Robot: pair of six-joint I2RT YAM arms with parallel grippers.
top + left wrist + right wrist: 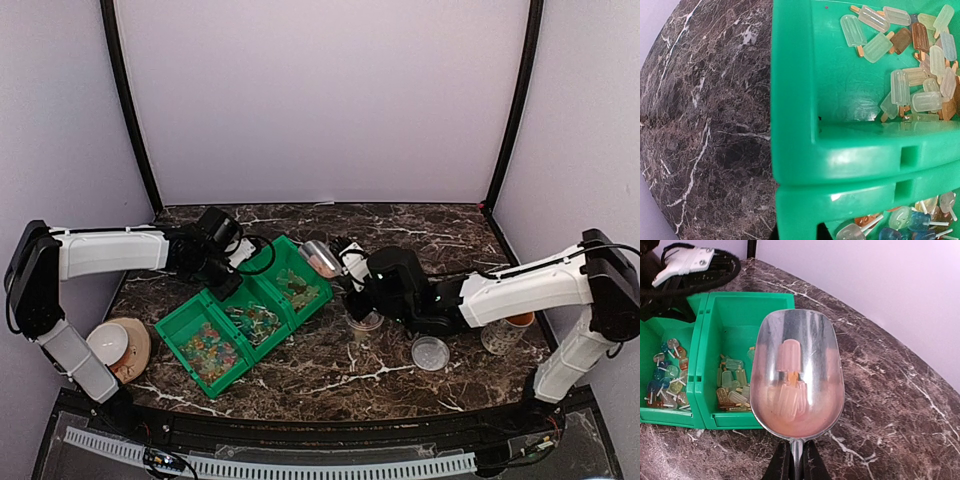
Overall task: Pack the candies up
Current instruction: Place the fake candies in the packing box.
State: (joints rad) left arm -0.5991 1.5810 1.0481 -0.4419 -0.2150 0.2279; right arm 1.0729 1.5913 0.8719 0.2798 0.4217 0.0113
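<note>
Candies [789, 390] in metal scoop [821, 340] between right fingers [778, 468]

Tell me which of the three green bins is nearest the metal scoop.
The rearmost bin, at the row's right end, holding pale candies; the scoop hovers just beside its rim.

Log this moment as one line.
right gripper: shut on scoop handle | scoop: few candies inside, beside bin | left gripper: at bin edge, state unclear

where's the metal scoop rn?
Mid-table in the top view: the metal scoop is held by the right hand, just right of the farthest green bin, with a few pink candies in it.
</note>
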